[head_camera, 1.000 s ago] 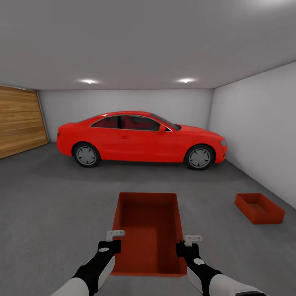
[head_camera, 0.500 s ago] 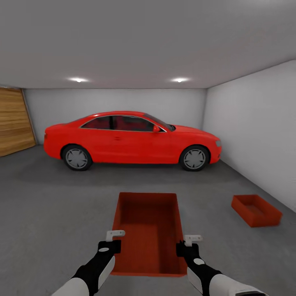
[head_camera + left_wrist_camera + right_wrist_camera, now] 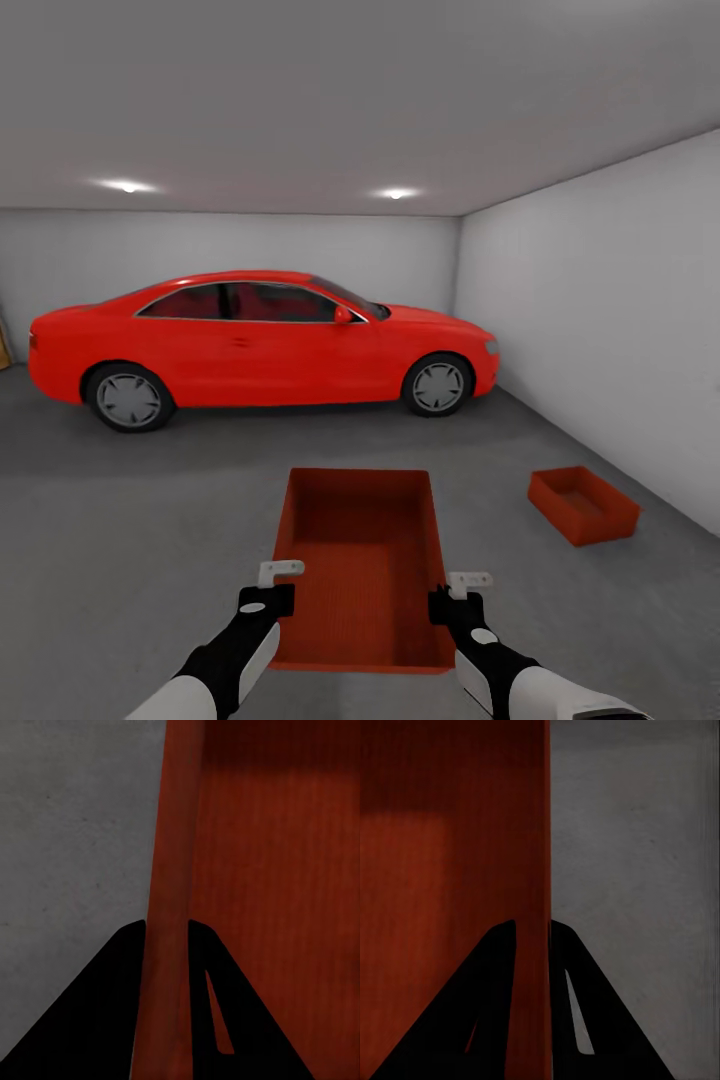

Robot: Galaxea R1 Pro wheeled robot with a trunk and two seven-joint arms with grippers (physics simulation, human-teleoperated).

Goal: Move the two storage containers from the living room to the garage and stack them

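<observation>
At lower centre I carry one bin [image 3: 360, 560] through the garage, my left end effector [image 3: 275, 585] pinching its left wall and my right end effector [image 3: 455, 592] pinching its right wall. The other bin [image 3: 583, 505] sits on the floor [image 3: 150, 520] at right, near the wall; next I must line up above it and lower this one in.

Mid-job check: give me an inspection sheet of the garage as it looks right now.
Surface: dark grey concrete floor.
Job's things: held container carried in front of the robot; second container resting on the floor by the right wall.
Clutter: nothing seen.
Grippers: left gripper clamps the held container's left wall, right gripper its right wall.
Cables: nothing seen.
Surroundings: red car parked ahead, two ceiling lights on.
</observation>
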